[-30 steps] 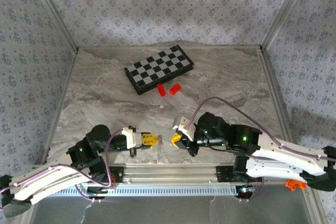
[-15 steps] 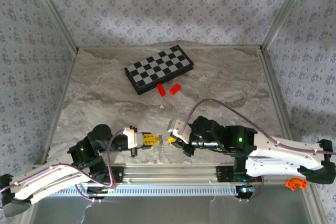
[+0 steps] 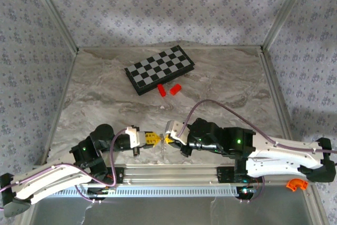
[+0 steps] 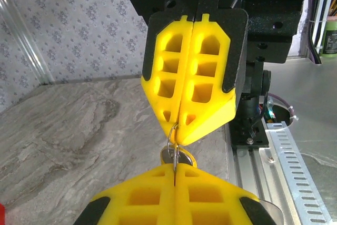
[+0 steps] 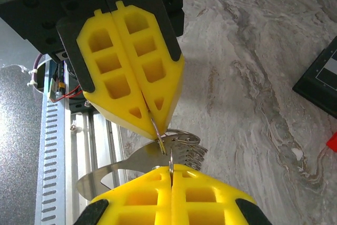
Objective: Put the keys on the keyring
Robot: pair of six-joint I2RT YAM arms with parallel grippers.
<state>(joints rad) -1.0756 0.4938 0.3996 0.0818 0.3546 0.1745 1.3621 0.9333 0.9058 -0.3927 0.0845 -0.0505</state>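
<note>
keyring (image 5: 179,136) and keys (image 5: 130,165) half hidden by right end effector (image 5: 171,169)

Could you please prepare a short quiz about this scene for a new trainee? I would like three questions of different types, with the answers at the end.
1. True or false: the left end effector and the right end effector are both shut.
2. How many red blocks lie beside the chessboard?
3. What is between the two end effector tips? A) a red block B) a metal ring and a toothed key C) a chess piece

Key: 1 true; 2 two; 3 B.
</note>
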